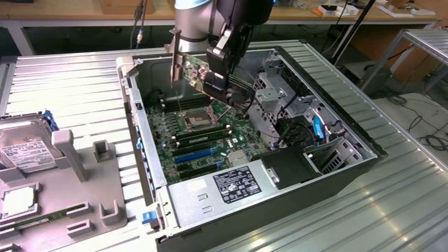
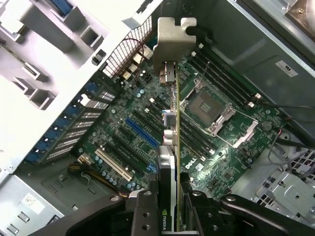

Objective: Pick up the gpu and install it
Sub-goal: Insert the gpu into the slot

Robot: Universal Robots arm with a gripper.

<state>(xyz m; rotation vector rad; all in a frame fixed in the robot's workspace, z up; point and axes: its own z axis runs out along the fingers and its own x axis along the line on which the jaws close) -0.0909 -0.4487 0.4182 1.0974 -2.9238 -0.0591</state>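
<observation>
Gpu (image 1: 190, 72) is up in the air, clamped on edge in the gripper (image 1: 222, 79), whose fingers pinch the card at the end away from its silver bracket. It hangs over the far end of the open computer case (image 1: 364, 152), above the CPU socket (image 1: 196, 119) and clear of the motherboard (image 1: 234, 134), so I judge the pick-up done and the carry toward the slots in hand. Seating it would call for lining the card's lower edge up with the blue expansion slot (image 1: 192, 156), which lies nearer the power supply (image 1: 231, 189) at the case's near end, with the bracket meeting the case's rear wall. Space is tight: the memory sticks (image 1: 203, 137) stand between socket and slots, the drive cage (image 1: 274, 97) and its cables (image 1: 316, 128) crowd the side at the exterior view's right, and the case rim hems in the bracket end. A hard drive (image 1: 21, 152) and a grey holder tray (image 1: 91, 178) sit on the ribbed table (image 1: 70, 84) outside the case, well apart.
</observation>
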